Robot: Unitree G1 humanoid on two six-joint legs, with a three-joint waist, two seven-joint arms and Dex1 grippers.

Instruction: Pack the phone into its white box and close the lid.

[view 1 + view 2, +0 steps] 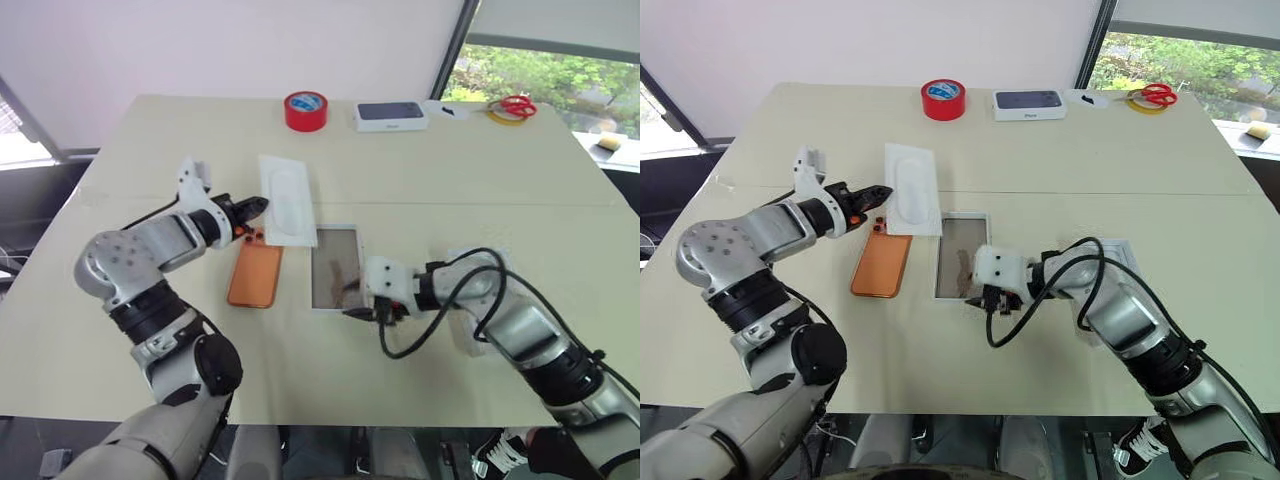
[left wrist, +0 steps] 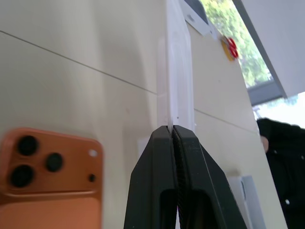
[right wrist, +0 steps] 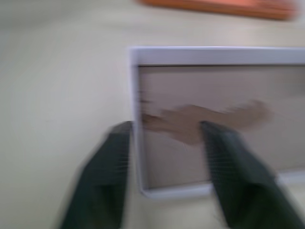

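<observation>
Phone [image 1: 254, 276] left of insert [image 1: 287, 199], white box [image 1: 334, 268]

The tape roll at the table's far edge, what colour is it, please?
Red tape roll with a blue core, clearest in the left eye view.

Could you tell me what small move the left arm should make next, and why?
Probably carry the white insert, pinched in the shut left gripper, aside and set it down. The phone lies back-up beside the empty white box, so clearing the insert frees that gripper.
</observation>
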